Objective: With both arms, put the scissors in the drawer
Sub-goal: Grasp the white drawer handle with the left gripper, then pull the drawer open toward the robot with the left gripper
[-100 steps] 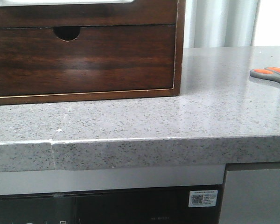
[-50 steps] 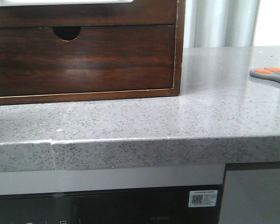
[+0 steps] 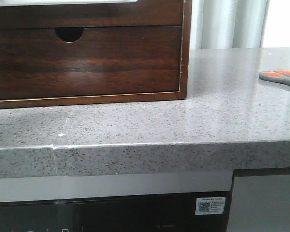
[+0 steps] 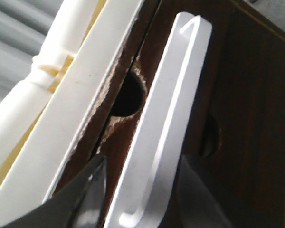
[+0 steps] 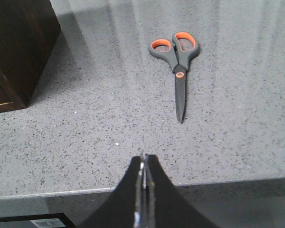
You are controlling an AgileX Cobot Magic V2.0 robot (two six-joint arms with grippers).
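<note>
The scissors [image 3: 280, 77], grey with orange inserts, lie flat on the counter at the far right; in the right wrist view [image 5: 178, 61] they lie shut, beyond my right gripper. My right gripper [image 5: 143, 159] is shut and empty over the counter's front edge. The wide dark brown drawer [image 3: 87, 14] is the top one in the cabinet. My left gripper [image 4: 143, 161] straddles the drawer's white bar handle [image 4: 166, 118], one finger [image 4: 92, 190] on each side, with a thin gap showing beside that finger. Neither gripper shows in the front view.
A lower dark wood drawer with a half-round notch [image 3: 69, 33] sits under the top one. The cabinet stands on a speckled grey counter [image 3: 208, 121]; its corner [image 5: 19, 42] shows in the right wrist view. Dark appliance fronts sit below the counter edge.
The shadow on the counter in front of the cabinet at the left has grown darker. The scissors and the cabinet have not moved.
</note>
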